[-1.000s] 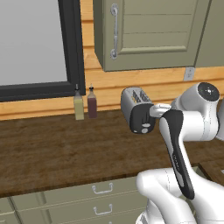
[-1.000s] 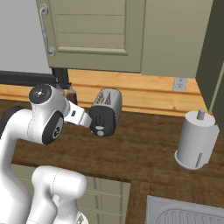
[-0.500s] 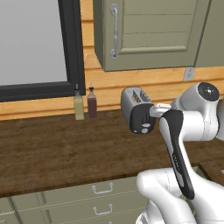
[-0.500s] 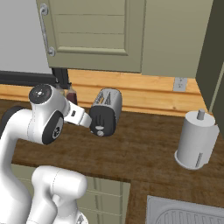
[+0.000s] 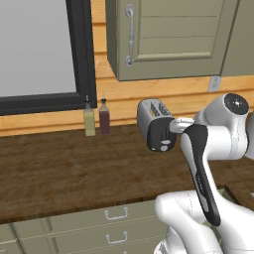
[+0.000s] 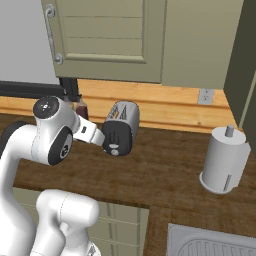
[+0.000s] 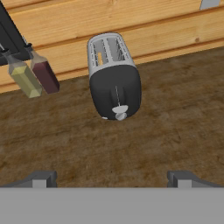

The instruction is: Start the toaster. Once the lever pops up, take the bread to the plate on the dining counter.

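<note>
The silver-grey toaster (image 7: 114, 74) stands on the wooden counter near the back wall, its black end panel (image 7: 116, 94) facing me. On that panel a pale lever tab sits at the lower end of a thin slit, just above a small round knob. A tan sliver of the bread (image 7: 100, 58) shows in one top slot. My gripper (image 7: 111, 180) is open, fingertips (image 7: 41, 179) wide apart, a short way in front of the toaster and touching nothing. The toaster (image 5: 156, 124) (image 6: 121, 127) also appears just past my hand. The plate and the dining counter are out of view.
Two bottles, one yellow-green (image 5: 89, 119) and one dark red (image 5: 104, 118), stand left of the toaster by the wall. A paper-towel roll (image 6: 225, 160) stands to the right, a sink (image 6: 215, 245) at the lower right. Olive cabinets (image 5: 168, 39) hang above.
</note>
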Controlling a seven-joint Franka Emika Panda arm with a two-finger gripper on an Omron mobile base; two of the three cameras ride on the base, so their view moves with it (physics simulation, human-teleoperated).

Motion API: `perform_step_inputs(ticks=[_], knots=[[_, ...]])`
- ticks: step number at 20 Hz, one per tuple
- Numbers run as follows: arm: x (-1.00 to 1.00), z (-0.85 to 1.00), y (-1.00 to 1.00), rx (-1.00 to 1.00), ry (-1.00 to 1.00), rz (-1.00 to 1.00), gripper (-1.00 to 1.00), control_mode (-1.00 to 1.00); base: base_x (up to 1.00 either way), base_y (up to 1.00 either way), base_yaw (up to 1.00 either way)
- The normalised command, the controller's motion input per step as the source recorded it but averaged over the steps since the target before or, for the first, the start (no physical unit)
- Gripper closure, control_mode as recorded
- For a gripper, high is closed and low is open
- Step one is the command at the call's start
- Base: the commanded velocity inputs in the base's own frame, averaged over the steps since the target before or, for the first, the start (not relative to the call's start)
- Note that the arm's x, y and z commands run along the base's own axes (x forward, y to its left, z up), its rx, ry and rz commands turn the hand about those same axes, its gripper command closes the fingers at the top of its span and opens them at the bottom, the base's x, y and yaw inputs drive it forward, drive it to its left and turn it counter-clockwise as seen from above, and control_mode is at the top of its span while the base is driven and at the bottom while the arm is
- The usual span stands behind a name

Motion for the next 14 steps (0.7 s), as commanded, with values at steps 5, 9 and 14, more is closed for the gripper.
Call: perform_step_inputs(ticks=[5, 9, 14], knots=[[0.0, 0.0, 0.0, 0.0, 0.0, 0.0, -1.0, -1.0, 0.0, 0.0, 0.0], [0.0, 0.0, 0.0, 0.0, 0.0, 0.0, -1.0, -1.0, 0.0, 0.0, 0.0], [0.0, 0.0, 0.0, 0.0, 0.0, 0.0, -1.0, -1.0, 0.0, 0.0, 0.0]])
